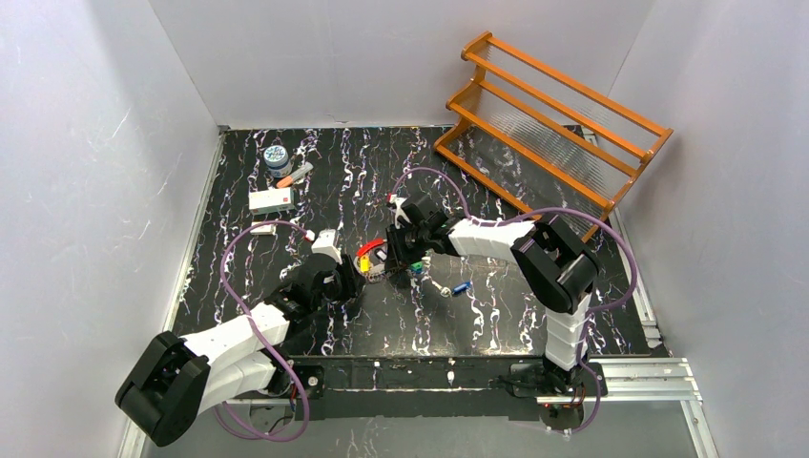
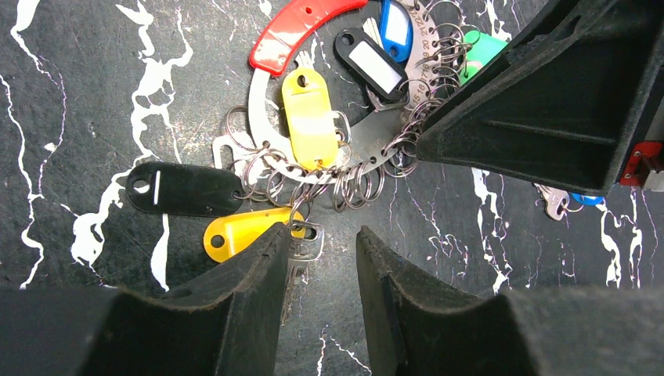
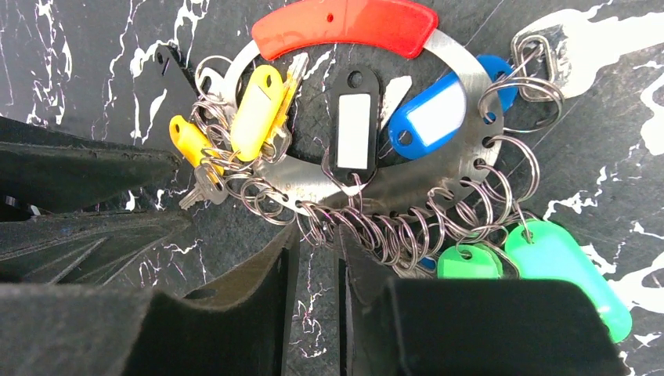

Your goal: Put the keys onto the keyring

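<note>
From above, both arms met over the keyring [image 1: 375, 260] at mid-table, and a blue-tagged key [image 1: 461, 287] lay apart on its right. At the left wrist, the left gripper [image 2: 321, 243] stood apart and empty, just beside a yellow tag [image 2: 235, 235]. At the right wrist, the right gripper [image 3: 317, 243] was nearly together at the small rings [image 3: 391, 231]. We couldn't tell whether it pinched one. We judged a ring was being steadied; next, the loose key needs fetching and threading.
</note>
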